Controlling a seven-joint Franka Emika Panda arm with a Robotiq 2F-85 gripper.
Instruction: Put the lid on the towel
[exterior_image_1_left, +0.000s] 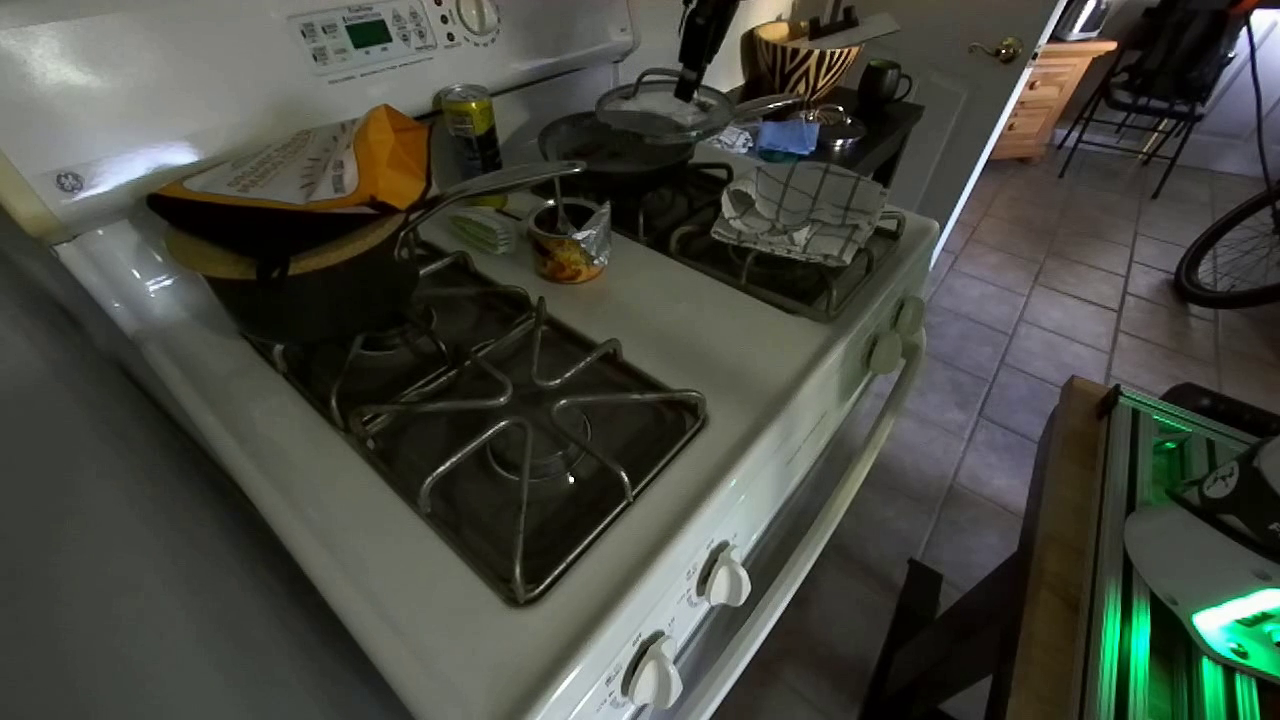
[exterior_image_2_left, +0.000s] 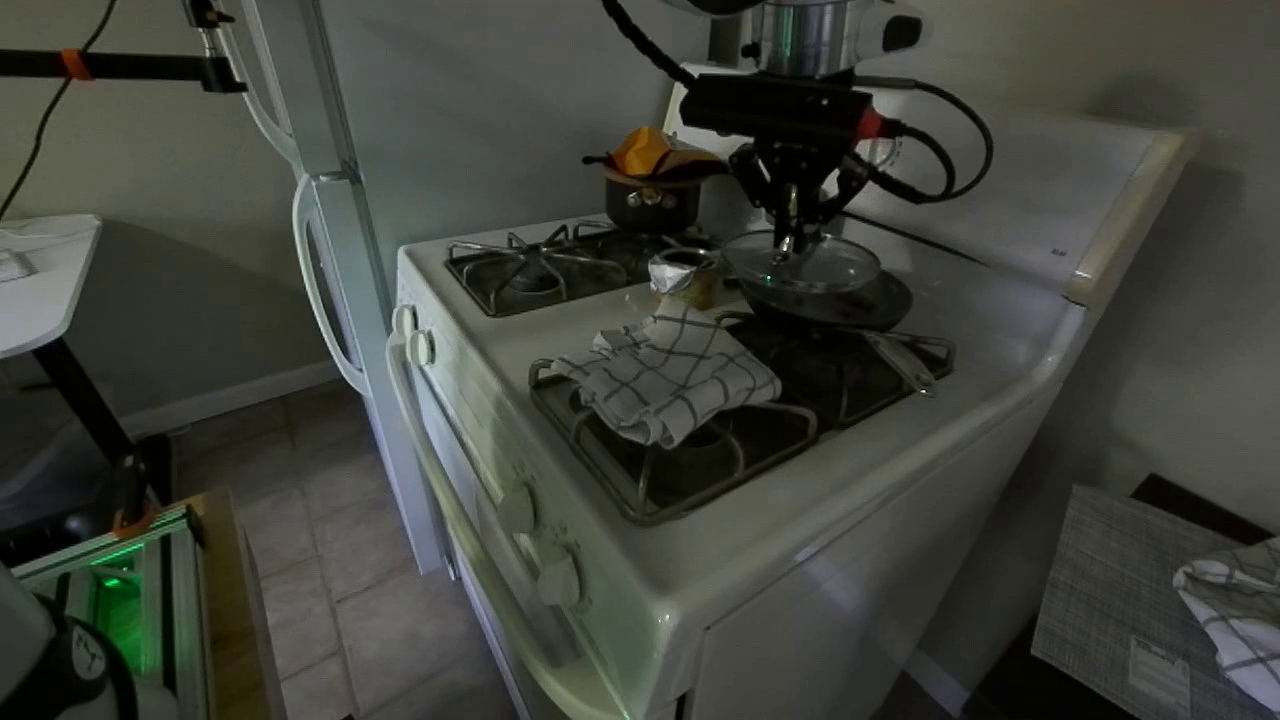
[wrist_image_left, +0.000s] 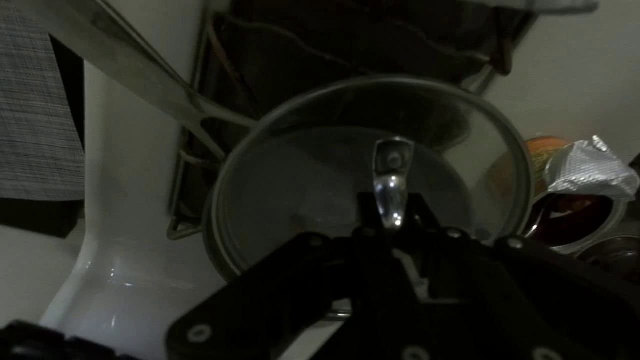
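The clear glass lid (exterior_image_1_left: 660, 118) with a metal loop handle is held tilted just above the dark frying pan (exterior_image_1_left: 590, 150) on the back burner, as also shown by the lid (exterior_image_2_left: 830, 265) and pan (exterior_image_2_left: 885, 305) in an exterior view. My gripper (exterior_image_2_left: 788, 238) is shut on the lid's handle. In the wrist view the fingers (wrist_image_left: 391, 210) sit on both sides of the handle, over the lid (wrist_image_left: 320, 165). The folded white checked towel (exterior_image_1_left: 800, 210) lies on the front burner beside the pan, and shows in both exterior views (exterior_image_2_left: 675, 375).
An opened can with a foil flap (exterior_image_1_left: 568, 255) stands close to the pan and lid. A yellow drink can (exterior_image_1_left: 470, 130) is behind it. A pot (exterior_image_1_left: 320, 290) topped by an orange bag (exterior_image_1_left: 385, 160) sits on another burner. The pan's handle (exterior_image_2_left: 900, 362) sticks out sideways.
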